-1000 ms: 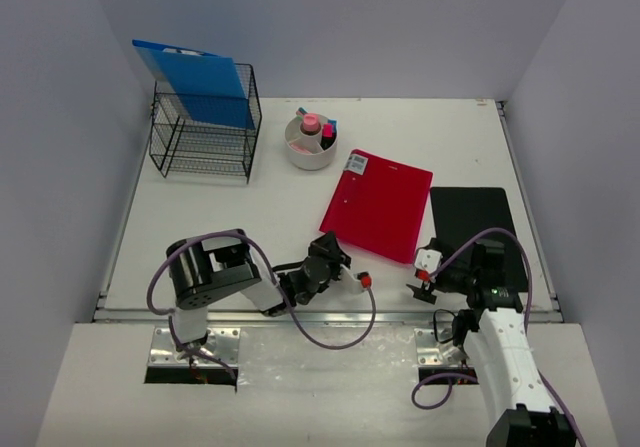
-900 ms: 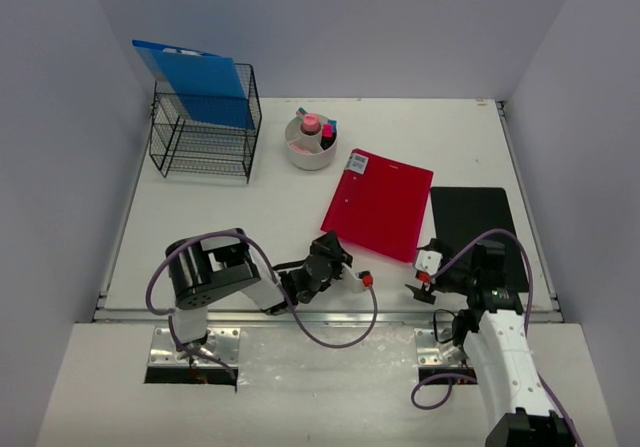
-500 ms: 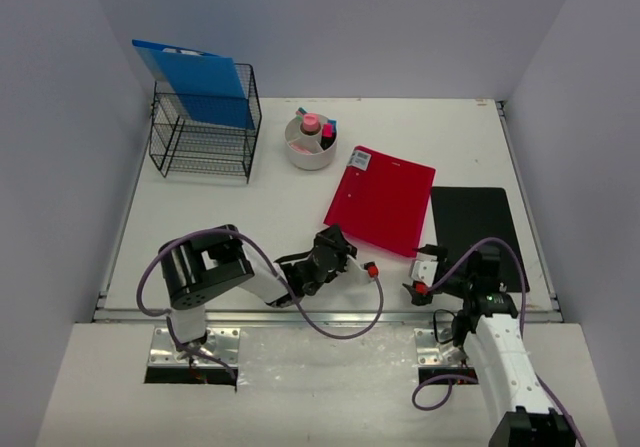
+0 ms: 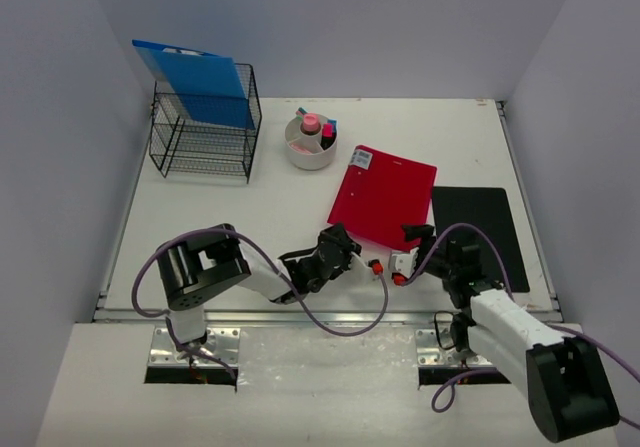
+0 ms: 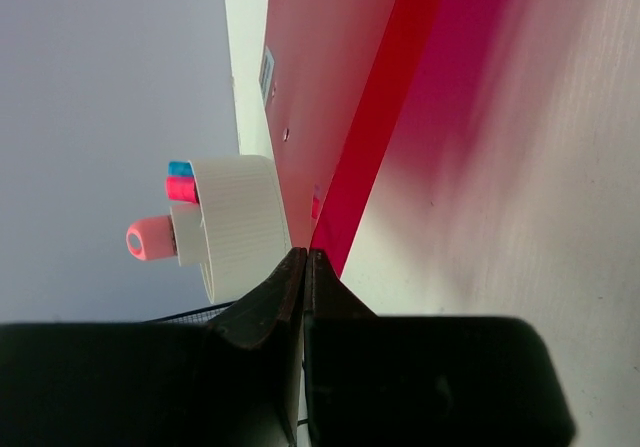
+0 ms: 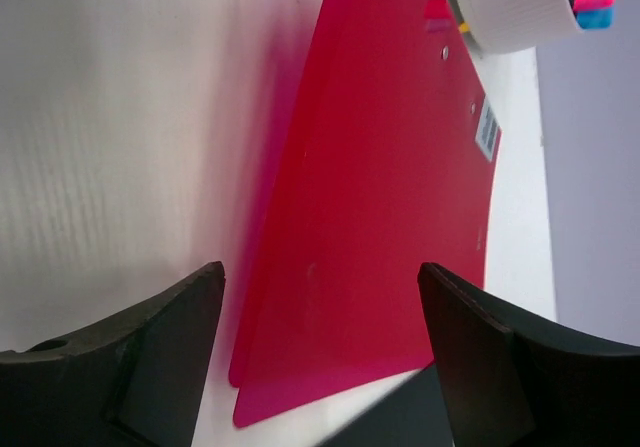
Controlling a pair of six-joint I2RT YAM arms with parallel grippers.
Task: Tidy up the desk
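So the left jaws are pinched fully shut on the front edge of the red folder [image 4: 383,199]. The right jaws stand wide open just beside them, with the folder's near corner showing between the two fingers [image 6: 150,347]. The folder lies mid-right on the off-white worktop [image 4: 260,217], which is boxed in by lavender walls, with a black mat [image 4: 478,229] right beside it, and further back sit a white cup of markers [image 4: 311,142] and a wire rack [image 4: 203,132] holding a blue clipboard [image 4: 200,82].
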